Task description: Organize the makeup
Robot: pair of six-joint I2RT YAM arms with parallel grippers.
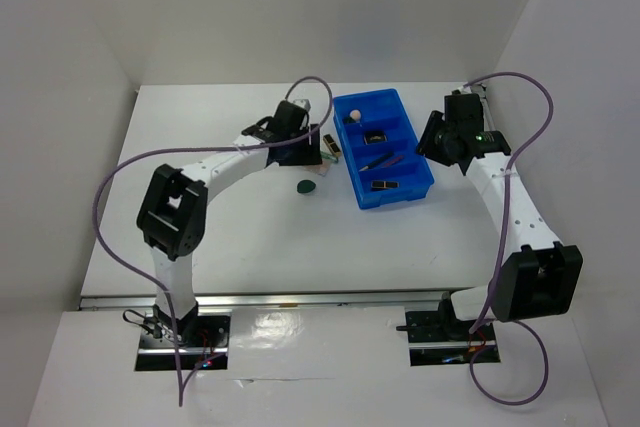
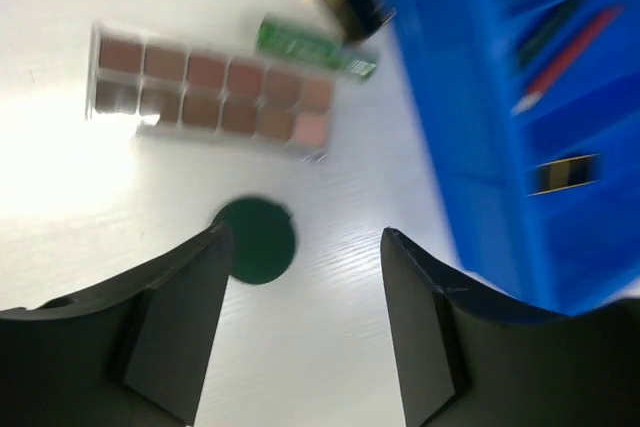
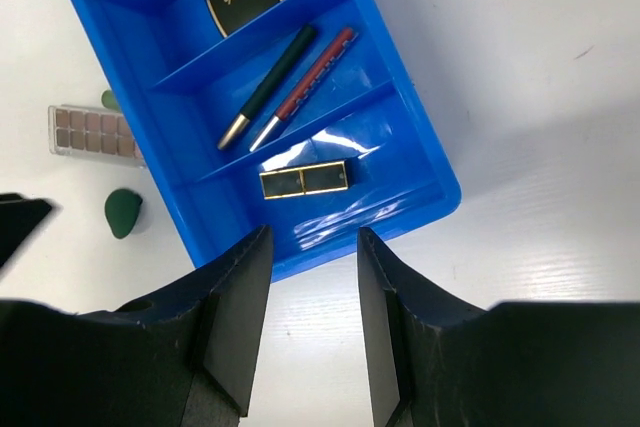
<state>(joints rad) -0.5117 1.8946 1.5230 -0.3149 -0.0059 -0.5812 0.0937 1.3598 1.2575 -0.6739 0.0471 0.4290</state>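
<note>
White table, white walls, blue tray, green compact beside

My left gripper has room on the table straight ahead — the green compact sits there, palette beyond, blue tray wall close right.

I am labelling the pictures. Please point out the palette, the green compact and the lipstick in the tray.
palette [image 2: 210, 97], left wrist view, middle of its pans.
green compact [image 2: 260, 239], left wrist view, centre of its lid.
lipstick [image 3: 305, 180], right wrist view, middle of the tube.
</note>
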